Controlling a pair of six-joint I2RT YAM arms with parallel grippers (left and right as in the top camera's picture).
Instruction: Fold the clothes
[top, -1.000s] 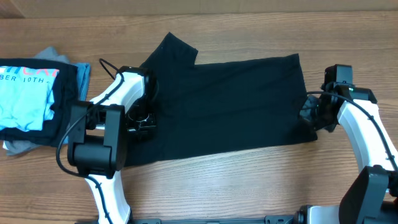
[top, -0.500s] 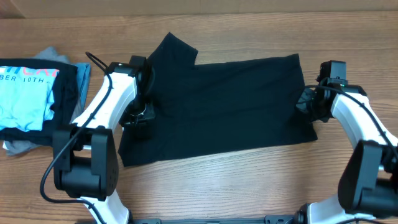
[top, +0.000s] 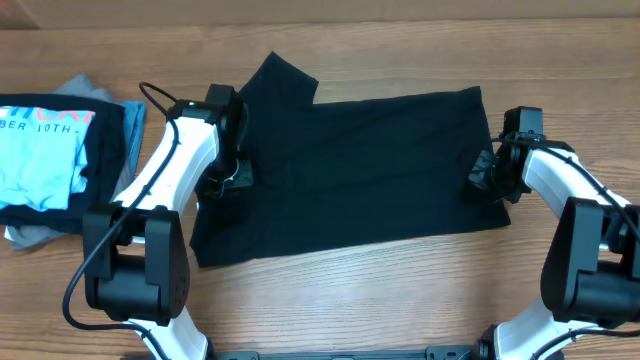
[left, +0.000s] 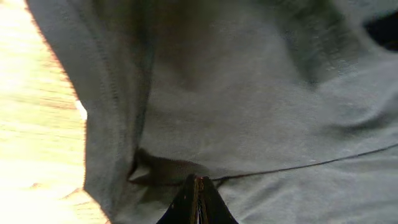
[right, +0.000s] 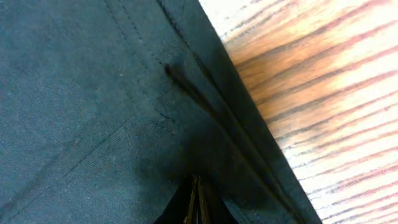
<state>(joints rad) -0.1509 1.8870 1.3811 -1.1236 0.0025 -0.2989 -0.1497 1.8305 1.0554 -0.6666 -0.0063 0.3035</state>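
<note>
Empty above the black T-shirt (left: 261, 112), my left gripper (left: 198, 193) has its fingers pressed together near the garment's left edge, just beside bare wood. My right gripper (right: 196, 196) is closed tight but empty at the opposite edge, where the fabric bunches. The shirt lies spread across the middle of the wooden table (top: 400, 290), one sleeve pointing to the far side. A light blue T-shirt (top: 40, 160) sits well off to my left.

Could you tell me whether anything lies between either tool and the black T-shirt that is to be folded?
Nothing visible does. The left tool and the right tool are each shut and empty over the black T-shirt, at opposite ends; the pile of other garments lies apart.
</note>
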